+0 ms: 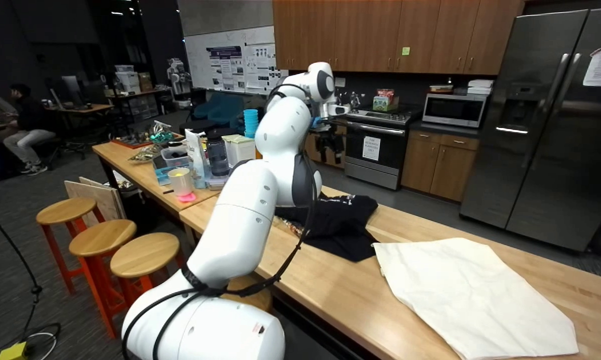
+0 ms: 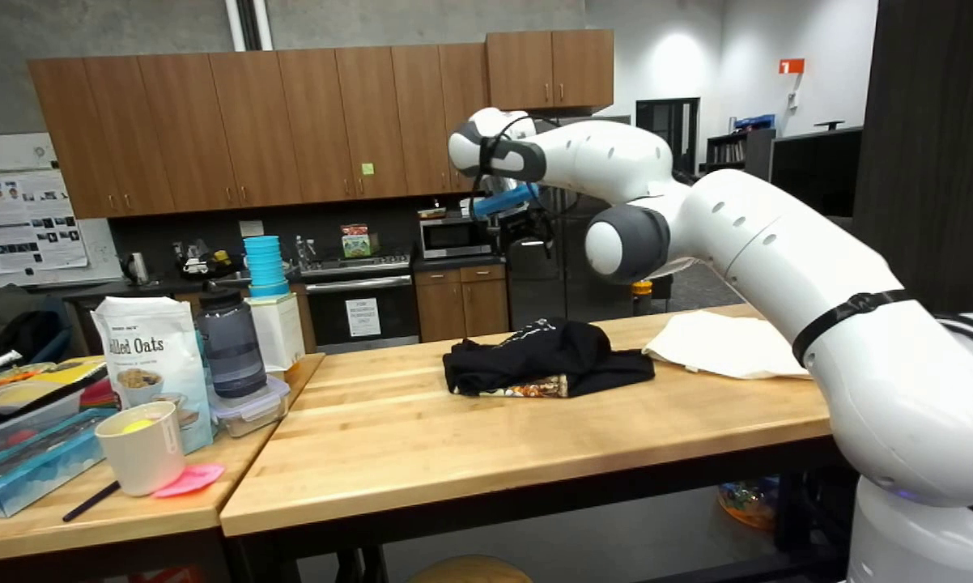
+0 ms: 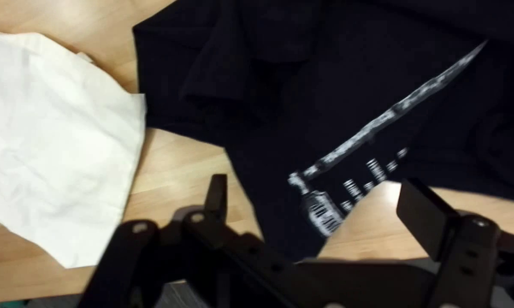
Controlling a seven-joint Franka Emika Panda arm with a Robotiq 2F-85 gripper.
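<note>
My gripper (image 3: 319,201) stands open in the wrist view, its two fingers wide apart with nothing between them. Beyond it lies a crumpled black cloth (image 3: 257,85) with a white sword-like print and lettering. That black cloth (image 2: 535,356) rests bunched on the wooden table in both exterior views, a colourful patterned patch (image 2: 545,387) showing at its front edge. Beside it a cream-white cloth (image 1: 470,295) is spread flatter, and its edge meets the black one in the wrist view. In an exterior view the gripper (image 1: 330,147) hangs well above the table, touching neither cloth.
The wooden table (image 2: 422,453) adjoins another table bearing an oats bag (image 2: 159,364), a dark bottle (image 2: 231,344), a mug (image 2: 142,449), a lidded container (image 2: 252,405) and blue stacked cups (image 2: 265,263). Several stools (image 1: 145,255) stand alongside. Beyond are a stove (image 1: 373,150) and fridge (image 1: 535,130).
</note>
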